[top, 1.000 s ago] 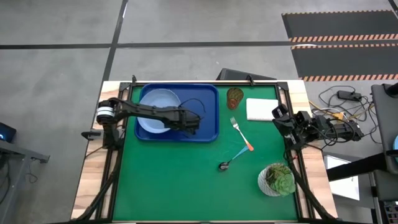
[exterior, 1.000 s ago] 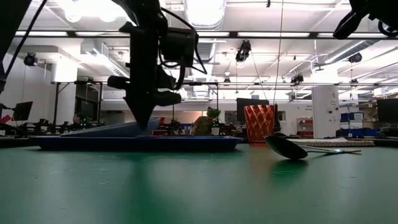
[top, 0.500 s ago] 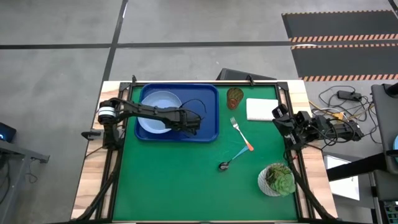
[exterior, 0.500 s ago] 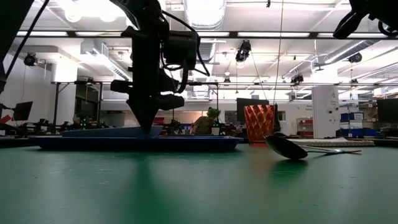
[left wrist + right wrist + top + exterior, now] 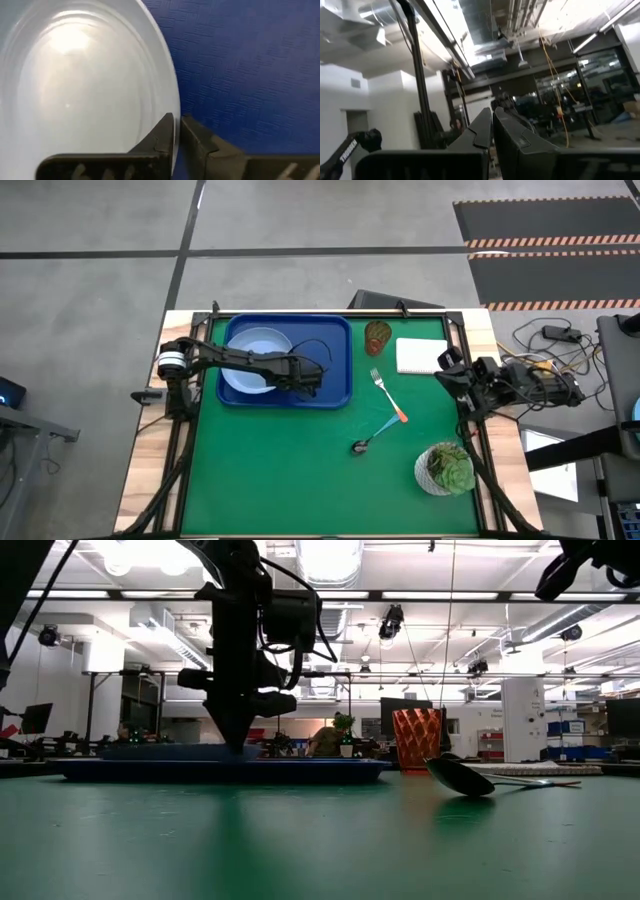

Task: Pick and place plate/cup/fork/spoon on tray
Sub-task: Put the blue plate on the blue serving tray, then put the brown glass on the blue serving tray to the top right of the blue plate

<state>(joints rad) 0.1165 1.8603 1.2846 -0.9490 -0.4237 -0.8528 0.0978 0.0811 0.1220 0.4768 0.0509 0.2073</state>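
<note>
High view, from left to right: one left arm reaches over the one dark-blue tray [image 5: 335, 360], which lies at the table's far left part. Inside the tray rests the single pale plate [image 5: 250, 352], in the tray's left half. The left gripper [image 5: 306, 383] sits low at the plate's right edge; in the left wrist view its fingers [image 5: 161, 140] pinch the plate's [image 5: 75, 85] rim, one on each side, with only a thin slit between them, above the tray's [image 5: 250, 65] textured floor.

Next, just outside the tray's far right corner, stands one amber cup [image 5: 377, 336]. Near it lies one fork [image 5: 386, 395], orange handle pointing toward the near side, and one spoon [image 5: 372, 437] whose blue handle tip meets the fork's handle end. One white pad [image 5: 421, 356] lies right of the cup, and one potted succulent [image 5: 446, 469] stands at the near right.

The right gripper [image 5: 447, 372] waits at the table's right edge, fingers [image 5: 482, 131] pressed nearly together with nothing between them.

In the low view the cup [image 5: 417, 739] and the spoon's bowl [image 5: 458, 776] stand right of the tray [image 5: 215, 770].
</note>
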